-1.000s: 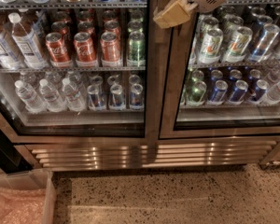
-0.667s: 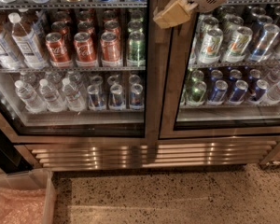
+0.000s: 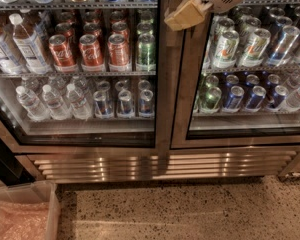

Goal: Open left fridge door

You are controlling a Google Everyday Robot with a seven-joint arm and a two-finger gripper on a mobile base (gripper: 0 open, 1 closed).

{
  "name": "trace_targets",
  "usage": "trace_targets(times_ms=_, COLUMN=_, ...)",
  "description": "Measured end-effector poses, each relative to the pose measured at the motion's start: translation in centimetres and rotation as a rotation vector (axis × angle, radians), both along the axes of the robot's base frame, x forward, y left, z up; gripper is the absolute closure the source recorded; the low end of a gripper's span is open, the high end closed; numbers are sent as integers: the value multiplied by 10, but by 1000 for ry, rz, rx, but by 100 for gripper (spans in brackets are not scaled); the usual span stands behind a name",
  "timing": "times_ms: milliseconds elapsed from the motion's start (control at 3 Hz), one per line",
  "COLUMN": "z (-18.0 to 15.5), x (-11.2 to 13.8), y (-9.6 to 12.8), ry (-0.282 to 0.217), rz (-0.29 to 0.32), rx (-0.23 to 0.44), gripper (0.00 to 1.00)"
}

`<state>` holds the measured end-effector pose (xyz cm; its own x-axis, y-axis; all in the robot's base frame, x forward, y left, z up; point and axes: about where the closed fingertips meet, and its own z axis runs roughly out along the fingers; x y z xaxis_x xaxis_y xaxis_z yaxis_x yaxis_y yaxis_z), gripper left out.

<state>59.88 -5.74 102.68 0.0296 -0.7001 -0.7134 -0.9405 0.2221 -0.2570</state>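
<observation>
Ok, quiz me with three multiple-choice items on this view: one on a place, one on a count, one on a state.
1. The gripper is: A) up top, where the left fridge door meets the right door B) down at the floor C) inside a bin
2. Front-row red cans on the middle shelf: A) one B) three C) six
3. The left fridge door is: A) shut B) swung wide C) missing
Answers: 1 A, it hangs before the middle frames; 2 B, three stand beside one green can; 3 A, its frame sits flush with the right door's.
</observation>
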Motion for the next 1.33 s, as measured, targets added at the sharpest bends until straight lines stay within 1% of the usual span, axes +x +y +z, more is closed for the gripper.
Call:
trace_targets(times_ms=333, z=-3, x=-17, y=-2, ry=4, rz=10, rx=9, gripper=84)
trace_targets(times_ms=667, z=-1, x=-20, y=-2, ry=4, rz=12, rx=10, gripper=92)
trace_targets(times_ms=1000, z=-1, x=-20, y=-2, ry=4, rz=12, rx=10, gripper=98)
trace_targets(times_ms=1333, z=0, x=-19, y=0, ry=5, rz=15, rx=13, gripper=100)
